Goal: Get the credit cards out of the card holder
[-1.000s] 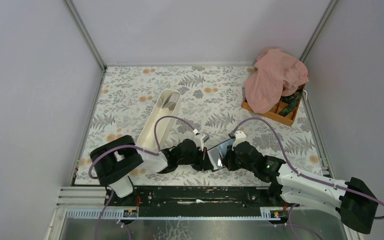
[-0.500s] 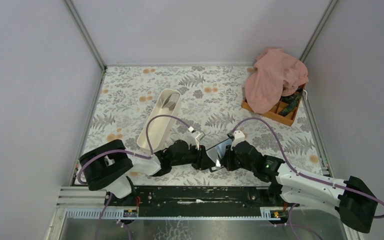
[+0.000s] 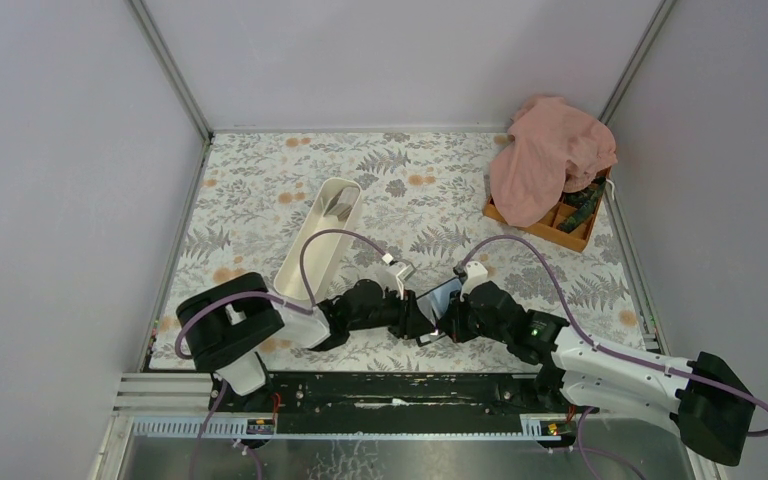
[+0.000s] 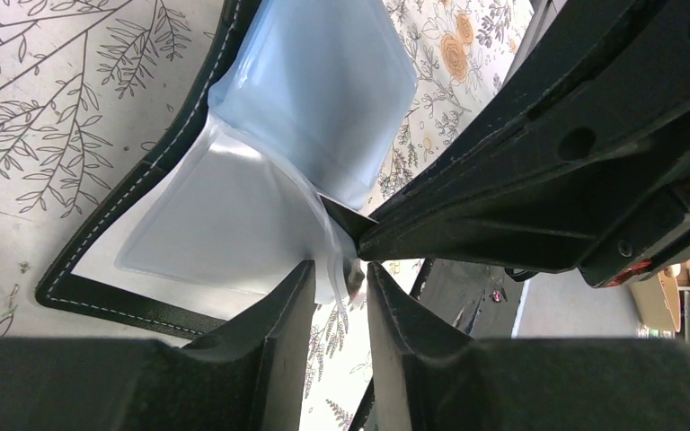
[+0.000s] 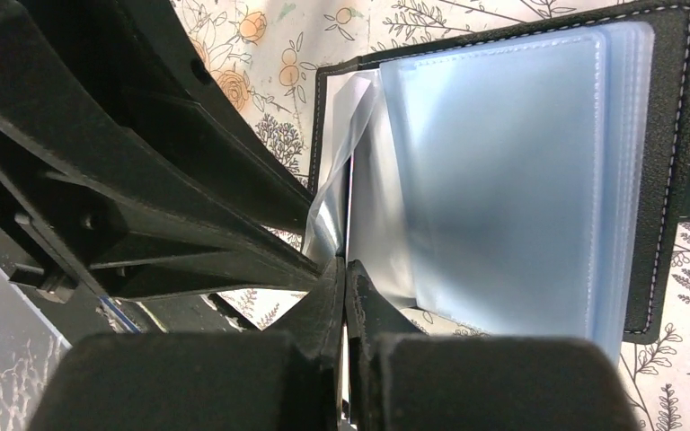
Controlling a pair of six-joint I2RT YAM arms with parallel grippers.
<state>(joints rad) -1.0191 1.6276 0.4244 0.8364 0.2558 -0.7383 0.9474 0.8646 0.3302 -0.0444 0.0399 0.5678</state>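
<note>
The right gripper [image 5: 343, 296] is clenched on a clear sleeve of the open card holder [image 5: 521, 162], low near the table's front edge. A sleeve edge is between the left gripper's [image 4: 340, 278] closing fingers.

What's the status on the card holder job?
Left gripper closing on a clear sleeve. Right gripper shut on sleeve edge. Card holder open between them; no card out. Nothing in the way.

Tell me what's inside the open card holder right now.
The card holder shows stacked clear plastic sleeves, frosted bluish. Any cards within are hidden; none is visibly sticking out.
</note>
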